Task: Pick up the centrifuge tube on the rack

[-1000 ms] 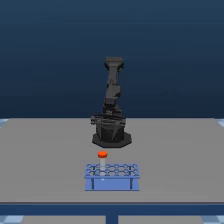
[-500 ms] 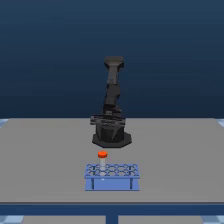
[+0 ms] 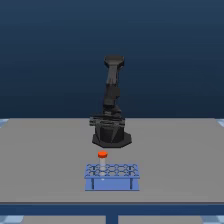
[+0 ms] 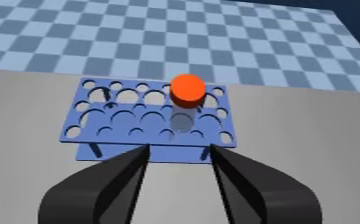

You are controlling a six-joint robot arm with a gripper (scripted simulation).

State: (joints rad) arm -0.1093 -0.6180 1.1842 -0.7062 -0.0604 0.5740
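The blue rack [image 3: 112, 176] stands on the grey table in front of the arm's black base. The centrifuge tube [image 3: 103, 156] stands upright in a hole at the rack's back row, toward the exterior view's left, its orange-red cap above the grid. In the wrist view the orange-red cap [image 4: 188, 88] sits over the rack [image 4: 123, 122], with the pale tube body below it. My gripper [image 4: 178, 152] is open, its two black fingers [image 4: 123, 172] short of the rack's near edge, apart from the tube. In the exterior view the gripper can be made out against the arm.
The arm's black base [image 3: 112, 135] stands behind the rack on the grey table [image 3: 45, 160]. A blue and white checkered floor [image 4: 159, 35] lies beyond the table edge in the wrist view.
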